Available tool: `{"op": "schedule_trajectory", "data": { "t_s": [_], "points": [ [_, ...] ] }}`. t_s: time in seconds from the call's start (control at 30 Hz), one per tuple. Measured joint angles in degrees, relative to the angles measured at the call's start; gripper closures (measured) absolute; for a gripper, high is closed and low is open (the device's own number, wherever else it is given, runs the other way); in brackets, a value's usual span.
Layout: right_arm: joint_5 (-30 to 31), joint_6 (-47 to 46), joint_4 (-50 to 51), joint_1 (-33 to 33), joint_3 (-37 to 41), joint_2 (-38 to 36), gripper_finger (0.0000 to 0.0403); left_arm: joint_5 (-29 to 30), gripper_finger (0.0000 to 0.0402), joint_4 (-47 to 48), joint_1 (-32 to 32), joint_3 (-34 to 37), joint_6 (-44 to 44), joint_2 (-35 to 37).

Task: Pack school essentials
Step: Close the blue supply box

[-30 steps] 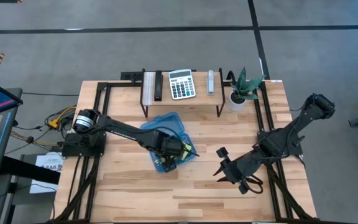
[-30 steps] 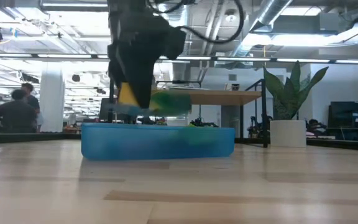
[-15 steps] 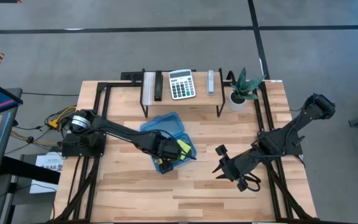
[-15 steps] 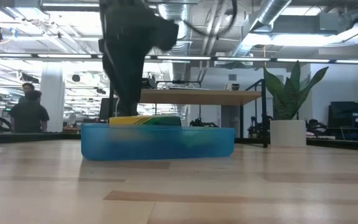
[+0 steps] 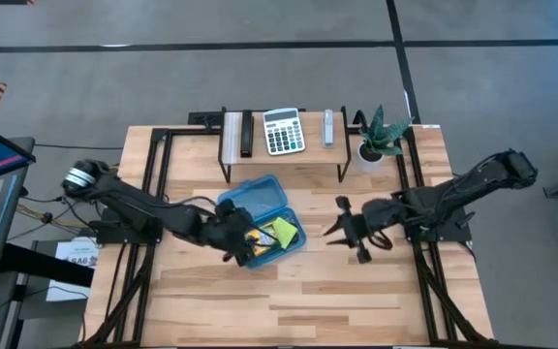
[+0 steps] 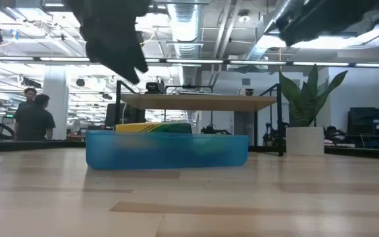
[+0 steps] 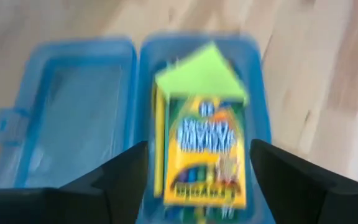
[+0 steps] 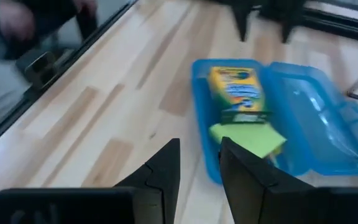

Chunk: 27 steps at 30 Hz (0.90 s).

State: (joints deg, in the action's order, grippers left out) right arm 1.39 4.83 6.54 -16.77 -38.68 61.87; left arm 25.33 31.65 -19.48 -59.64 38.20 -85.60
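Crayon box (image 7: 206, 154) lies flat in the blue case (image 5: 293, 238), sticky pad (image 7: 199, 71) at its 2. Left hand (image 7: 197, 180) wide open, empty, above. Right hand (image 5: 349, 230) open, empty, at 3 o'clock of case. Box: light, stiff card, prob. slick; grip long sides.

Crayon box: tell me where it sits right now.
The crayon box lies inside the open blue case at the table's centre, beside the lime-green sticky-note pad, below the shelf with the calculator.

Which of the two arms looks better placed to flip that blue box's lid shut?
Probably the left. Its open hand hangs right beside the blue box, next to the open lid. The right hand is across bare table.
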Motion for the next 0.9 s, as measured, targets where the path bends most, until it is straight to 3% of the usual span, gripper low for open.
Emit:
{"op": "schedule_trajectory", "data": {
  "t_s": [0.23, 0.4, 0.63, 0.77, 0.9],
  "points": [
    [-0.2, -4.7, -18.8, 8.1, 8.6, -1.1, 0.0269, 15.8, 0.0189, -26.4, -1.3, 17.9, 0.2, 11.6],
    [-0.2, -7.5, -20.7, 15.2, 11.0, 0.2, 0.0269, 22.4, 0.0244, -35.8, -2.5, 26.4, 5.2, 13.4],
    [-0.2, -9.5, -20.9, 21.1, 12.2, 6.6, 0.0271, 26.4, 0.0332, -35.5, -4.0, 34.0, 22.0, 13.4],
    [-0.2, -9.5, -24.9, 22.1, 12.3, 13.1, 0.0289, 25.9, 0.0383, -30.3, -4.1, 35.7, 31.6, 13.4],
    [-0.7, -9.5, -27.4, 22.3, 11.5, 19.5, 0.0320, 24.3, 0.0396, -26.0, -4.7, 35.7, 36.9, 13.4]
  ]
}}
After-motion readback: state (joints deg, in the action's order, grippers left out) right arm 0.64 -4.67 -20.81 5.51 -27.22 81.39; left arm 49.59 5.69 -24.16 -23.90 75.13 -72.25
